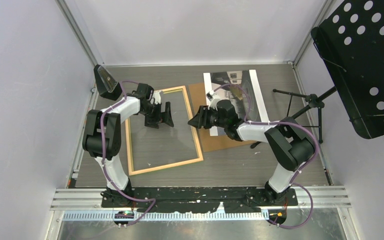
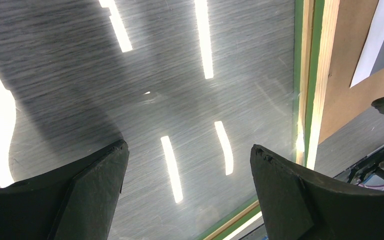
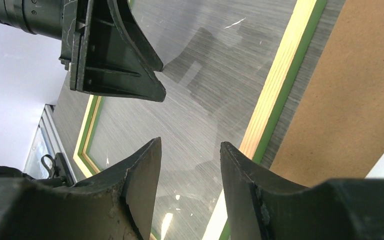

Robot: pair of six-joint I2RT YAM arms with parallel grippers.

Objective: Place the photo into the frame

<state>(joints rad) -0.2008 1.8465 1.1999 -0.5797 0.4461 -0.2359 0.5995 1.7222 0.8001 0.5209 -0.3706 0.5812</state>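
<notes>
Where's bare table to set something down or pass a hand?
Free: strip of table between the frame and the arm bases; far strip between frame and back wall. Crowded: centre, where left gripper and right gripper hover by the frame's right rail, next to backing board and photo.

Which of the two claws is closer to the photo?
The right gripper: it hovers just left of the photo, by the frame edge. The left gripper hangs farther off, over the frame's middle.

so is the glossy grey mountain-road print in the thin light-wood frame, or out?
Out. The glossy print lies on the brown hardboard sheet right of the light-wood frame; inside it only grey tabletop shows.
</notes>
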